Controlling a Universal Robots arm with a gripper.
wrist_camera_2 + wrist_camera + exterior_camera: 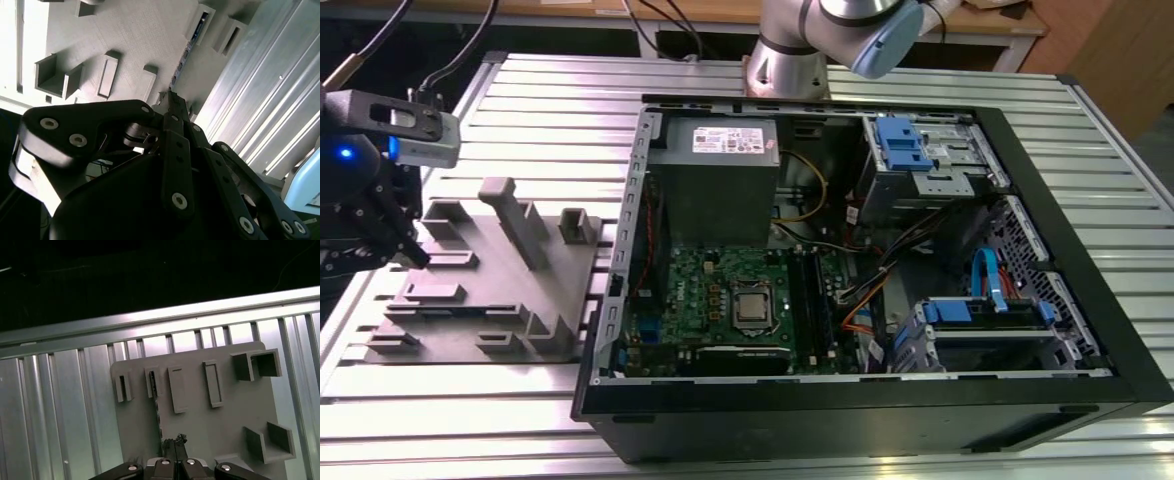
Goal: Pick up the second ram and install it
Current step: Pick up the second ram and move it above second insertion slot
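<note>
As the thin flat second ram (pixel 157 410) stands edgewise, the end effector (pixel 175 441) is right at it, its grip impossible to judge.

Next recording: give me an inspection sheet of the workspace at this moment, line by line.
Surface: slatted metal table carrying a grey holder and an open computer case.
Job's things: the memory stick stands on edge in a slot of the grey holder, not yet in the case. The motherboard lies exposed.
Clutter: nothing seen.
Grippers: the hand is over the holder, right at the stick. Its grip cannot be judged.
Cables: coloured wires inside the case. Black leads run down to the hand's end of the arm.
Surroundings: arm base behind the case, and a wooden bench beyond the table.
</note>
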